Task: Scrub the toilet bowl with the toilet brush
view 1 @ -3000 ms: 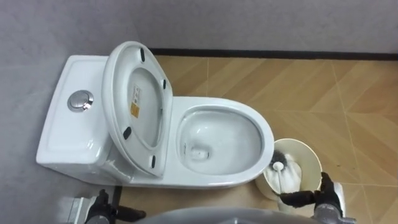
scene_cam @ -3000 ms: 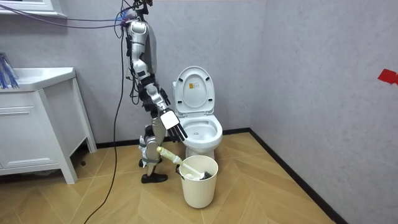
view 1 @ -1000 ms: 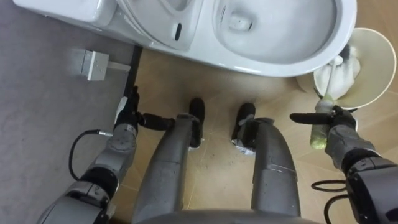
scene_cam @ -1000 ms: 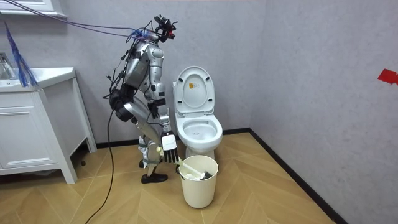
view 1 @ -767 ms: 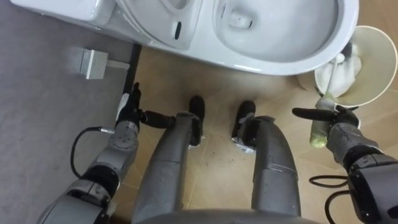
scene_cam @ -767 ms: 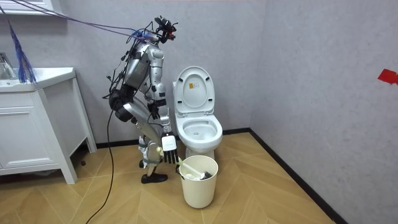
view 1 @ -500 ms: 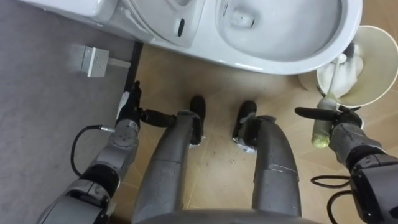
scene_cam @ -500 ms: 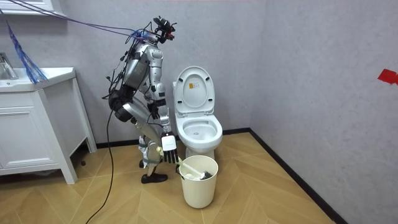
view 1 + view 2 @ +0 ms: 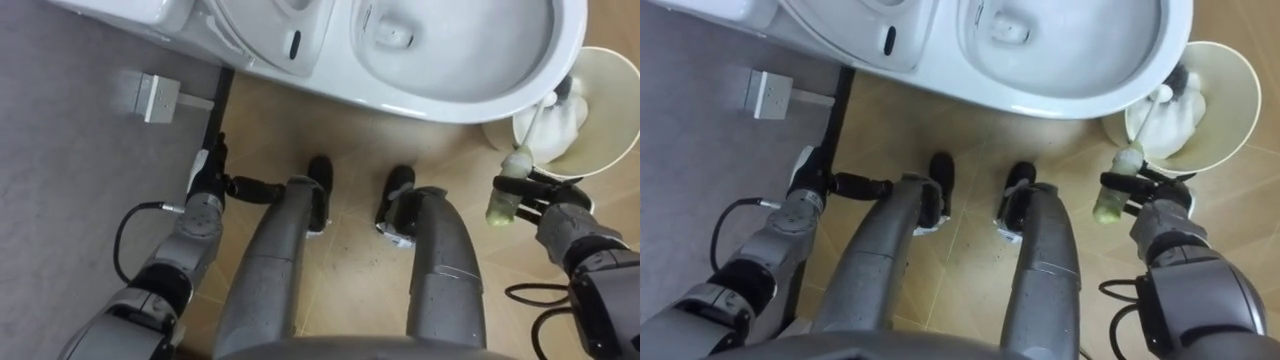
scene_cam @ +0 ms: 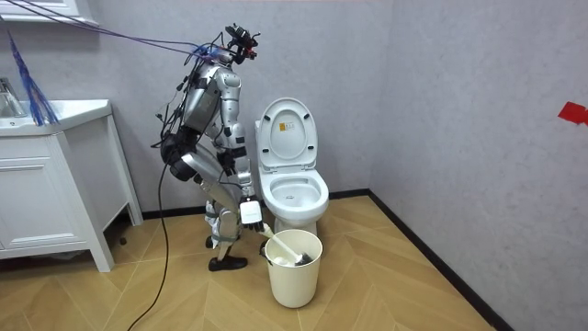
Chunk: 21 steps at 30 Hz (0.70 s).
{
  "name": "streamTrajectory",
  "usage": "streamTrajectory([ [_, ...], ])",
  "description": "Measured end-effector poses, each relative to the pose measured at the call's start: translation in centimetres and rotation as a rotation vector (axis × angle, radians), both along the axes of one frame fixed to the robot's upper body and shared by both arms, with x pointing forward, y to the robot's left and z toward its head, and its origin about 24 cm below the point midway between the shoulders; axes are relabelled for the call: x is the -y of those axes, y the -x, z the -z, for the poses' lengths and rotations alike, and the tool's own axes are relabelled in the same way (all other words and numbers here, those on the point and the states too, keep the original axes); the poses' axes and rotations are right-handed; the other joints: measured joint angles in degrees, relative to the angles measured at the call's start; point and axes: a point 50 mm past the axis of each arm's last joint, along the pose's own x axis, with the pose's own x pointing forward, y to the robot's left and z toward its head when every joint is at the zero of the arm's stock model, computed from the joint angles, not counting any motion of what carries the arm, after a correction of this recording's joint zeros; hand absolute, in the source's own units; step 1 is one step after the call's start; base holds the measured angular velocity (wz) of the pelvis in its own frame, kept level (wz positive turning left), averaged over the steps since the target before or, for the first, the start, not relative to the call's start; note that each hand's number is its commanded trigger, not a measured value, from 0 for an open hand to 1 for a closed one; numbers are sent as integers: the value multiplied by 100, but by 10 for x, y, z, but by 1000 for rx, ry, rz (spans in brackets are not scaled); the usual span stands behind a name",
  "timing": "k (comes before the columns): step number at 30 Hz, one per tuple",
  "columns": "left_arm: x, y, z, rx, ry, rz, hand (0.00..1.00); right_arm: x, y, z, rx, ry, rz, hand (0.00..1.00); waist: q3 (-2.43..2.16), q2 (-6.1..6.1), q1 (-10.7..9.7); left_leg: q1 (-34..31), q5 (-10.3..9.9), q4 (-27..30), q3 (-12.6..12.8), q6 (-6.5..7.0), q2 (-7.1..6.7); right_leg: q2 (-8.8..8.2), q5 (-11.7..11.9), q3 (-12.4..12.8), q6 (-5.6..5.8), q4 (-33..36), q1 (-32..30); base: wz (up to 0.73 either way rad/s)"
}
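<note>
- Wooden floor (image 9: 350,135) lies under the robot, which stands bent forward just beside the toilet (image 9: 470,100); you see the bowl open, with the lid (image 10: 287,129) raised against the grey wall.
- Just beside the bowl, on the robot's right, stands the cream bucket (image 9: 610,90); the toilet brush (image 9: 503,197) leans out of it.
- You find the long axis of the brush tilted; its dark-bristled head sits down in the bucket, and the yellow-green handle rises out over the rim, with its free end pointing toward the robot's right knee.
- Your right hand (image 9: 555,215) is at the handle; the dark fingers (image 9: 535,183) are curled across it and closed on it, near the place where the handle meets the thin white stem.
- Your left hand (image 9: 205,190) hangs low beside the left leg, near the dark skirting; its fingers are straight and relaxed, and they hold nothing.
- On the grey wall you see a small white box (image 9: 155,97); a white cabinet (image 10: 46,193) stands at the room view's left, well apart from the bucket.
</note>
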Motion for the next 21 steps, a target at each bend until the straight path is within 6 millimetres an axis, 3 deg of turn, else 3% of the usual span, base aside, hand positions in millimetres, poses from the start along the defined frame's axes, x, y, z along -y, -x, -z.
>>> streamTrajectory([
  [16,-1,0,-1,7,-21,-20,0,0,-1,-1,16,-12,25,100,-8,5,13,33,3,-15,4,2,-14,-28,0,-7,0,3,33,0],
  [18,-2,1,0,2,-25,-27,0,0,0,0,18,-20,34,17,-8,5,2,33,3,-13,8,3,-17,-30,0,-8,0,5,35,0],
  [19,-2,1,0,0,-24,-30,0,0,0,0,20,-23,36,0,-8,5,-2,33,3,-13,9,3,-17,-30,0,-8,0,5,36,0],
  [21,-2,2,1,-8,-24,-36,0,0,0,0,23,-30,40,0,-8,5,-8,33,4,-14,9,3,-17,-29,0,-10,1,5,39,0],
])
